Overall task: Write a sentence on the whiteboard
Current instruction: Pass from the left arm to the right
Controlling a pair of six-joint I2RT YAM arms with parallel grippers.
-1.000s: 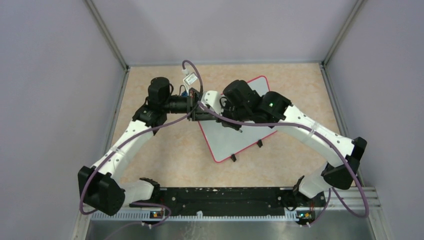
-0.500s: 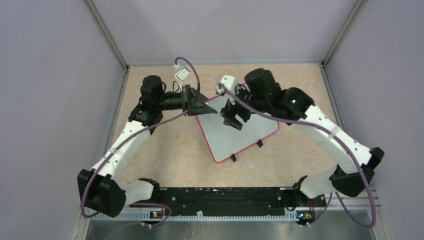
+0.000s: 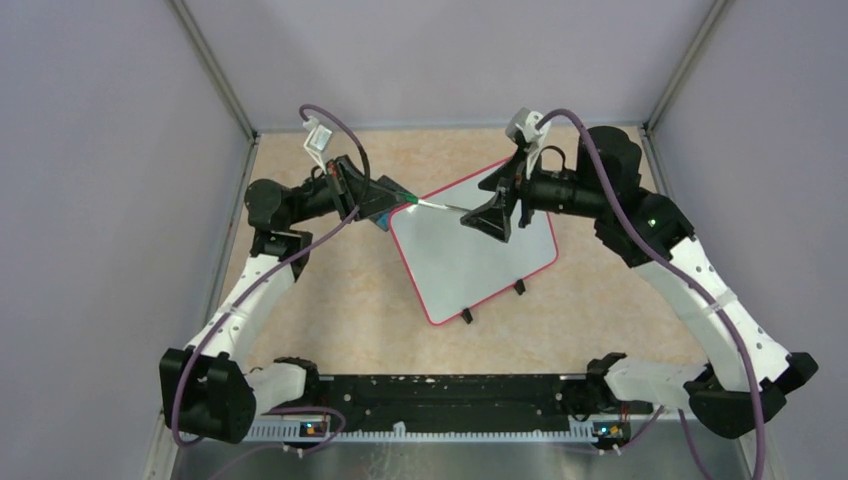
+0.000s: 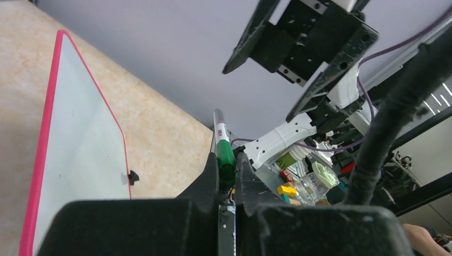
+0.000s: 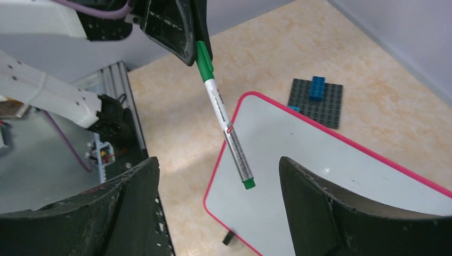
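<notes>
The whiteboard (image 3: pixel 470 255) lies at an angle on the tan table, white with a red-pink rim, and its face is blank (image 5: pixel 320 181). It also shows at the left of the left wrist view (image 4: pixel 80 149). My left gripper (image 3: pixel 385 198) is shut on the green end of a marker (image 3: pixel 432 205) and holds it in the air over the board's upper left corner. The marker's silver barrel and small green tip (image 5: pixel 226 125) point toward my right gripper (image 3: pixel 476 215). That gripper is open and level with the marker's free end, with nothing between its fingers (image 5: pixel 218 170).
A small dark-grey plate with blue blocks (image 5: pixel 315 101) sits just beyond the board's far left corner. The board has small black feet (image 3: pixel 467 316) along its near edge. A black rail (image 3: pixel 450 395) runs along the table's front, and walls close in three sides.
The two grippers, close together over the board's corner a second ago, have drawn apart. The right gripper opened and backed off to the right. The left moved left and up, keeping the marker.
</notes>
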